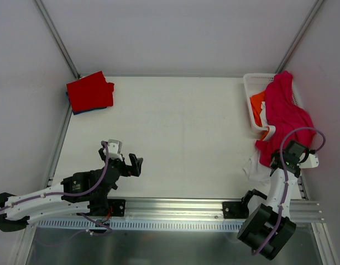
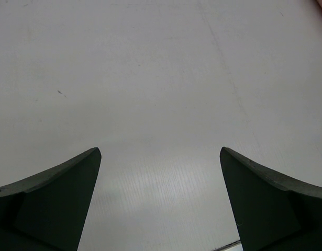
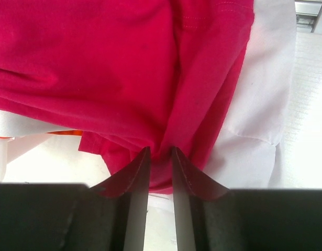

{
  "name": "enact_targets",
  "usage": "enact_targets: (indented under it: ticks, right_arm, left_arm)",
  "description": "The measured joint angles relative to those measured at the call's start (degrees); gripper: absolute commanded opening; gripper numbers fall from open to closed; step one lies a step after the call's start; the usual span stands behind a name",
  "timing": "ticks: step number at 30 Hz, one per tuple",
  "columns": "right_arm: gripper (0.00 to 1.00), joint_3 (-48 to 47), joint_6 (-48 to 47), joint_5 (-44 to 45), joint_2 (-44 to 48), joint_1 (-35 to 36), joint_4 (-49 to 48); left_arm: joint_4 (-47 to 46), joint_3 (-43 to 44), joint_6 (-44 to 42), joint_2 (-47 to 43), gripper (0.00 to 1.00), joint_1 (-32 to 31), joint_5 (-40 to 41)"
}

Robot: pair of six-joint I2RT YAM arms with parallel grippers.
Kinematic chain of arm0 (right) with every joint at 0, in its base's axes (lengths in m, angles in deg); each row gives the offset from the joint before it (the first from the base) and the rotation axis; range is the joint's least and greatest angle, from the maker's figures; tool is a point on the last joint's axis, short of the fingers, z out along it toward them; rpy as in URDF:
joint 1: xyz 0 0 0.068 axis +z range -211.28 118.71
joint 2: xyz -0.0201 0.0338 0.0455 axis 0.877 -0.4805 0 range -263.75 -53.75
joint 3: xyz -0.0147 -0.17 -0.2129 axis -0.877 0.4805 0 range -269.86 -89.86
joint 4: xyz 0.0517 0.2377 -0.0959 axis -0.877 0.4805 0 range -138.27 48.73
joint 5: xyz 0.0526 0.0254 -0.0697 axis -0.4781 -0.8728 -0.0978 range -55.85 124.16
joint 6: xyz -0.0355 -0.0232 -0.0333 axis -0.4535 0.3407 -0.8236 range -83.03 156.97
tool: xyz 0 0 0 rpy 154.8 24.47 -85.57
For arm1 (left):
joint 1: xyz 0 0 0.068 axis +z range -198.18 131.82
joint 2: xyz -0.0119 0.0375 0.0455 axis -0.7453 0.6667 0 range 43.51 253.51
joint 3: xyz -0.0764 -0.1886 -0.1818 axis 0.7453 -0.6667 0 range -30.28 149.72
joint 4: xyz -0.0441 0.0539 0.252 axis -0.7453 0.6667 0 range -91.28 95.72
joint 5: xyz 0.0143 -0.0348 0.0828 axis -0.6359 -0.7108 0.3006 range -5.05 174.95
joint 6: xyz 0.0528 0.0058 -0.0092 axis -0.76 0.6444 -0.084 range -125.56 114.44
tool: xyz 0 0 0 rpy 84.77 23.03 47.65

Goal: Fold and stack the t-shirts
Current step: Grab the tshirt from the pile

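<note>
Cloth clamped between right jaws: a bunched fold of crimson-pink t-shirt [image 3: 124,63], gripped at its near end, jaws almost together with only fabric between them. Draped lengthwise from the white lattice basket [image 1: 248,88] at the far right corner down toward the near right corner, long axis running far to near along the right edge, upper end hanging over the basket rim. Just beside and partly under its near end, white t-shirt [image 1: 254,168], crumpled on the tabletop [image 1: 181,127]. Orange t-shirt [image 1: 258,105] inside the basket, half covered by the crimson one. Left jaws wide apart over bare white surface, by the near edge, left of middle. At the far left corner, red t-shirt [image 1: 90,91] folded square, lying on a blue t-shirt [image 1: 80,112] showing only as a thin edge. Pale grey walls all round; metal rail [image 1: 175,205] along the near edge.
</note>
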Motion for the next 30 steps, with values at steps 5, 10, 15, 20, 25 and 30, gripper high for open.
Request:
enact_targets:
  ticks: [5,10,15,20,25,30]
  right_arm:
    - [0.24,0.00,-0.11,-0.31,-0.15,0.00,-0.04]
    - [0.10,0.07,-0.50,-0.35,-0.44,-0.04,-0.22]
    - [0.00,1.09,-0.81,-0.66,-0.55,-0.50,-1.79]
    - [0.01,2.71,-0.83,-1.64,0.04,-0.85,-2.62]
    - [0.00,2.62,-0.20,-5.44,6.29,-0.87,-2.43]
    - [0.00,-2.08,3.58,-13.31,13.09,2.71,-2.58]
  left_arm:
    - [0.00,0.00,0.00,-0.02,0.99,0.00,0.00]
    - [0.00,0.00,0.00,-0.02,0.99,0.00,0.00]
    - [0.00,0.00,0.00,-0.02,0.99,0.00,0.00]
    - [0.00,0.00,0.00,-0.02,0.99,0.00,0.00]
    - [0.00,0.00,0.00,0.00,0.99,0.00,0.00]
    - [0.00,0.00,0.02,0.46,0.99,0.00,0.04]
